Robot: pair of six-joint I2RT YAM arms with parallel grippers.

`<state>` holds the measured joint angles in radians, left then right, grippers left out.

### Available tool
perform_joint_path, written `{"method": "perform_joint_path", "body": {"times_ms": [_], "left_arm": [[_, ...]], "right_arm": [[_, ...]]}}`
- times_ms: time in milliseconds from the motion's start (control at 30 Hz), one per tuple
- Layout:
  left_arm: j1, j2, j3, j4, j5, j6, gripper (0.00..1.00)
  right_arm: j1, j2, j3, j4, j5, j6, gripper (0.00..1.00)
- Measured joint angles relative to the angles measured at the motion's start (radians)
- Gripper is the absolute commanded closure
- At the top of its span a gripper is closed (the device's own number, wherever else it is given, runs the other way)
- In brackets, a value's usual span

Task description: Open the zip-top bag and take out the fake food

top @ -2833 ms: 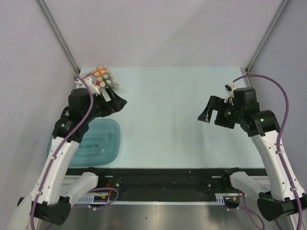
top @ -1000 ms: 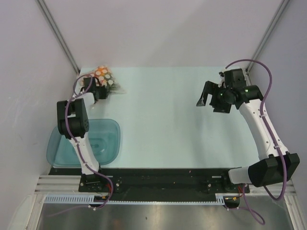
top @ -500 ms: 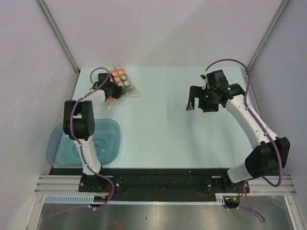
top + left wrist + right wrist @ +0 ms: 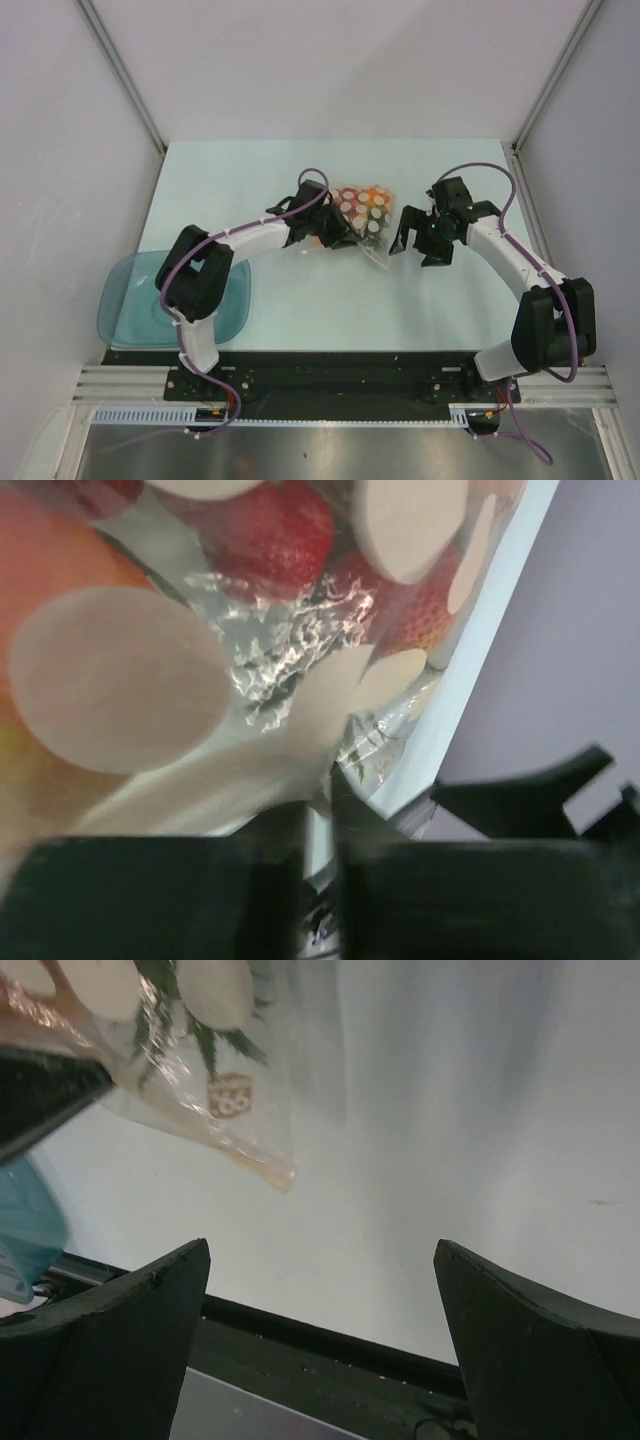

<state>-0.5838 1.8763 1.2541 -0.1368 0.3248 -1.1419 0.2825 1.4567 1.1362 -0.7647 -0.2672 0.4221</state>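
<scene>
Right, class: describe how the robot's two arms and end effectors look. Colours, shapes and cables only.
The left arm and right arm match: white links, black joints, and a purple cable looping along each. The left end effector and right end effector are black. The right one's fingers are broad wedges tapering to a point.
</scene>
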Motion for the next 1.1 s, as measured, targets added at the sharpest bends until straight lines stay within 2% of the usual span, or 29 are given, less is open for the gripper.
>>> {"method": "perform_joint_path", "body": {"times_ms": [67,100,133,233,300,400,600,767,933,1100], "left_arm": [[-0.033,0.000,-0.008,0.001,0.022,0.018,0.37],[-0.044,-0.001,-0.010,-0.001,0.030,0.032,0.15],[-0.053,-0.003,-0.014,-0.008,0.039,0.051,0.14],[-0.053,-0.022,-0.023,-0.056,0.052,0.148,0.16],[-0.039,-0.065,-0.045,-0.092,0.064,0.228,0.27],[-0.006,-0.138,-0.064,-0.136,0.094,0.338,0.37],[0.159,-0.232,-0.062,-0.227,0.132,0.573,0.43],[0.307,-0.138,0.016,-0.391,0.142,0.774,0.42],[0.336,-0.031,0.031,-0.470,0.156,0.875,0.43],[0.349,0.078,0.057,-0.499,0.211,0.897,0.38]], "right_arm": [[-0.029,-0.004,-0.032,0.001,-0.008,0.035,0.00],[-0.035,-0.008,-0.042,0.003,-0.008,0.046,0.00],[-0.040,-0.019,-0.059,0.012,-0.012,0.055,0.00],[-0.054,-0.055,-0.085,0.017,-0.027,0.072,0.00],[-0.056,-0.074,-0.089,0.020,-0.038,0.075,0.00],[-0.057,-0.097,-0.090,0.022,-0.048,0.074,0.00],[-0.056,-0.171,-0.116,0.019,-0.085,0.061,0.00],[-0.055,-0.236,-0.173,0.020,-0.106,0.049,0.00],[-0.055,-0.254,-0.175,0.012,-0.119,0.040,0.00],[-0.053,-0.286,-0.175,0.010,-0.119,0.025,0.00]]}}
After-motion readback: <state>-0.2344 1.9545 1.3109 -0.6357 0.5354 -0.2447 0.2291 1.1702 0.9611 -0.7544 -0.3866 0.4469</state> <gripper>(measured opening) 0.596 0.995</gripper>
